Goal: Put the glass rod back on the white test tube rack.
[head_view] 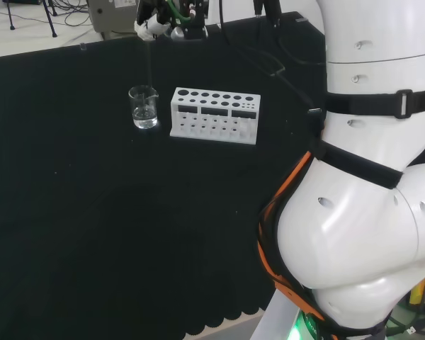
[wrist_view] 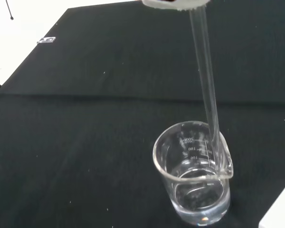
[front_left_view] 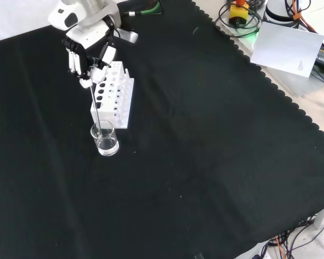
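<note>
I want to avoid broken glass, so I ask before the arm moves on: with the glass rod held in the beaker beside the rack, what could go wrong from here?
1. The glass rod leans on the beaker rim; a sideways move before lifting might tip the beaker, which seems to hold some clear liquid.
2. The hand pinches only the rod's top, so the long rod may swing or slip.
3. The white test tube rack stands close beside the beaker; the rod's lower end might strike it.

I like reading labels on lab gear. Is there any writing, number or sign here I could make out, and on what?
Beaker: pale graduation marks and numbers, too faint and blurred to read.
Sheet of paper at the bench corner: a small mark, too small to read.
White test tube rack: none.
</note>
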